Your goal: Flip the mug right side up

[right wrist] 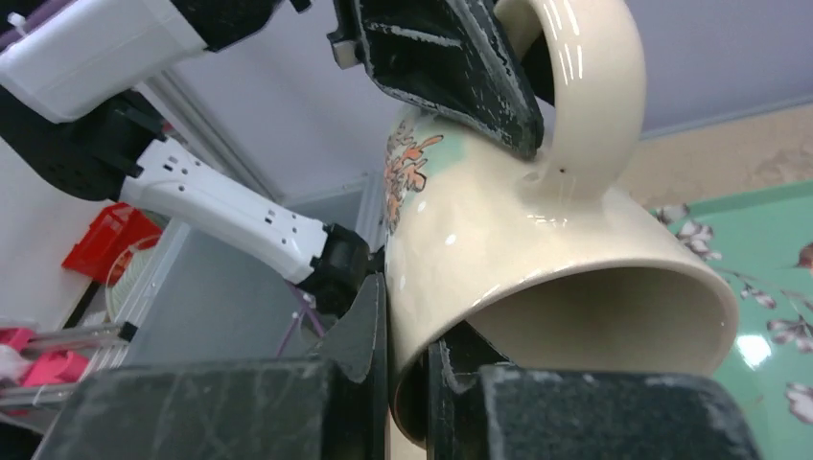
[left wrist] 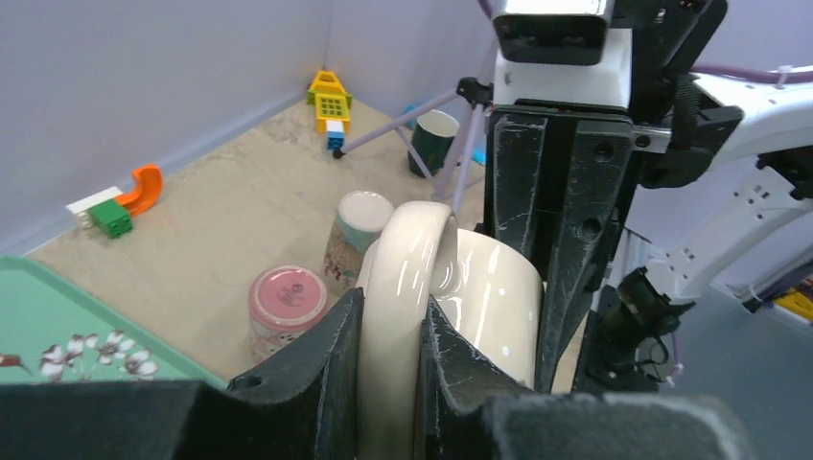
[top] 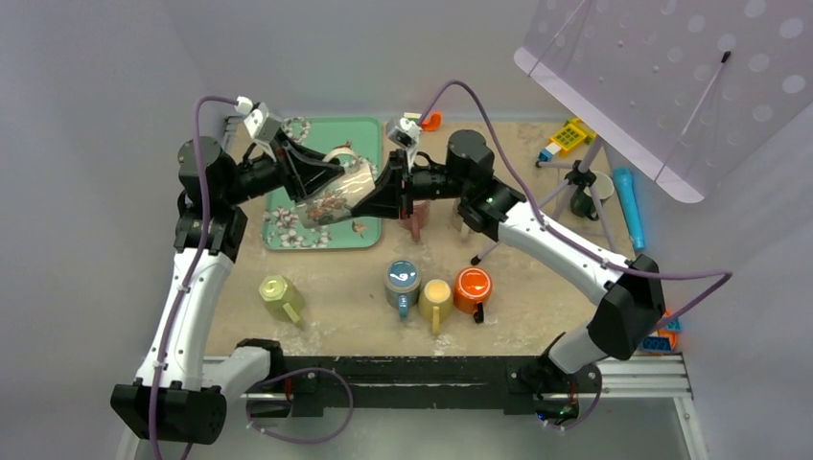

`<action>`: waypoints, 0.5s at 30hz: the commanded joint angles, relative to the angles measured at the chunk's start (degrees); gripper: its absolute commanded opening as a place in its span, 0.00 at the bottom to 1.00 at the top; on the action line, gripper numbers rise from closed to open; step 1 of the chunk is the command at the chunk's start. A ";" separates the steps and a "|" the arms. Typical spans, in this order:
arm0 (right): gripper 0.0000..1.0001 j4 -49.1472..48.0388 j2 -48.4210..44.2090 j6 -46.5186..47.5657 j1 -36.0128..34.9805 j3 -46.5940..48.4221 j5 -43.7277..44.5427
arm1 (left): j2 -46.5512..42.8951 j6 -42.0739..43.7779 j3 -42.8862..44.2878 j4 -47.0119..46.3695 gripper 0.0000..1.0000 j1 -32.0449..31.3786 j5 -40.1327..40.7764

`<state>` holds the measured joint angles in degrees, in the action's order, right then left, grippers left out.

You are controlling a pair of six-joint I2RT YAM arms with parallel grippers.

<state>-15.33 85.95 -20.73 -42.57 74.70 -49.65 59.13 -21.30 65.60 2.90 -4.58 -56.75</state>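
A cream mug [top: 334, 198] with a floral print hangs in the air over the right edge of the green tray [top: 369, 134], tipped roughly on its side. My left gripper [left wrist: 393, 309] is shut on its handle [left wrist: 407, 268], one finger on each side of the loop. My right gripper [right wrist: 407, 335] is shut on the mug's rim [right wrist: 575, 278], with one finger outside the wall and one inside the mouth. In the right wrist view the mug [right wrist: 499, 220] fills the frame, and the left fingers [right wrist: 451, 67] show above it at the handle.
Blue [top: 402, 281], yellow [top: 436, 297] and orange [top: 473, 287] mugs stand upside down near the front. An olive mug [top: 281, 299] lies at the front left. A pink mug [left wrist: 285, 302] sits upside down below the grippers. A tripod [top: 580, 180], a dark mug [top: 587, 201] and toys [top: 568, 139] are at the back right.
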 commanded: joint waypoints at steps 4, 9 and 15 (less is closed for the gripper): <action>0.00 24.99 7.85 22.28 -0.58 19.98 25.46 | 0.41 14.10 7.28 20.32 0.99 2.84 17.87; 0.00 42.40 23.57 32.82 -1.32 43.22 40.17 | -5.33 25.13 4.59 27.04 1.00 4.26 36.75; 0.00 56.32 39.69 41.61 -4.66 60.85 47.46 | -9.87 33.41 1.33 30.36 1.00 4.32 43.63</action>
<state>32.23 123.42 10.61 -44.10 127.59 -9.52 51.03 3.86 67.59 28.91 -0.67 -21.43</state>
